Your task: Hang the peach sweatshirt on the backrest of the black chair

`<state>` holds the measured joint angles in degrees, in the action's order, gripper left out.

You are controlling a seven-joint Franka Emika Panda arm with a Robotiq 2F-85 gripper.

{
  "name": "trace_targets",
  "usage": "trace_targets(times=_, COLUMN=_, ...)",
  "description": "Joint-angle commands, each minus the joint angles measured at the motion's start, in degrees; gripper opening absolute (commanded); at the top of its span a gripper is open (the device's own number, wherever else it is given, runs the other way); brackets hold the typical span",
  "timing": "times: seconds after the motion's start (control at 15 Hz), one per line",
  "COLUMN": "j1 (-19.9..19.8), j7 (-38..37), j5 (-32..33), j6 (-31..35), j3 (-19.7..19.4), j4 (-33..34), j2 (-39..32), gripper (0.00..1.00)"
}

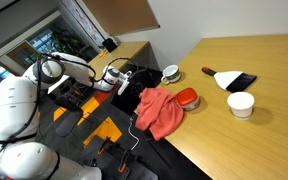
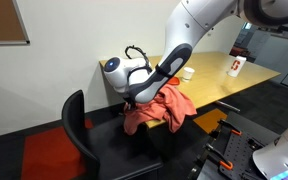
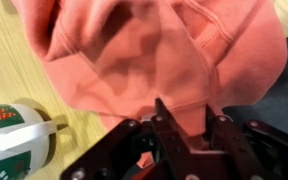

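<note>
Tool [image 3: 187, 113] is right at the hem of the sweatshirt [image 3: 154, 50], with cloth sitting between its fingers. Nipping it or only straddling it? I can't tell. The sweatshirt lies heaped just ahead of the tool, part on the counter [image 3: 14, 60], part spilling off the edge, and the chair [image 2: 76, 125] stands low and off to the side. Here's the risk: a thin grip on one layer, and it slips out mid-lift and drops to the floor. Watch the mug [image 3: 14, 138] beside the tool too, since a dragged sleeve could tip it.
</note>
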<state>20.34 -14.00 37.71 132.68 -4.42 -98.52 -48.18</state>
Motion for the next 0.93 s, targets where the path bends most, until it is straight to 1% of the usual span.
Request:
trace_targets(times=0.0, j1=1.3, j7=-2.3, j5=0.9, j6=-1.4, j3=-0.5, j4=-0.4, j2=1.5, gripper=0.03)
trace_targets(times=0.13, j1=1.2, j7=-3.1, j5=-0.1, j6=-1.4, j3=0.2, j4=-1.7, j2=3.3, gripper=0.00)
trace_targets(times=0.27, j1=1.0, j7=-3.4, j5=-1.4, j6=-1.6, j3=1.2, j4=-2.9, j2=5.3, gripper=0.03)
trace_targets(times=0.47, j1=0.9, j7=-3.2, j5=-3.4, j6=-1.4, j3=2.9, j4=-4.2, j2=8.8, gripper=0.03)
trace_targets(times=0.6, j1=1.0, j7=-2.8, j5=-5.2, j6=-1.1, j3=4.0, j4=-4.2, j2=10.7, gripper=0.03)
trace_targets(times=0.87, j1=1.8, j7=-2.1, j5=-7.9, j6=-0.7, j3=5.8, j4=-2.1, j2=12.6, gripper=0.03)
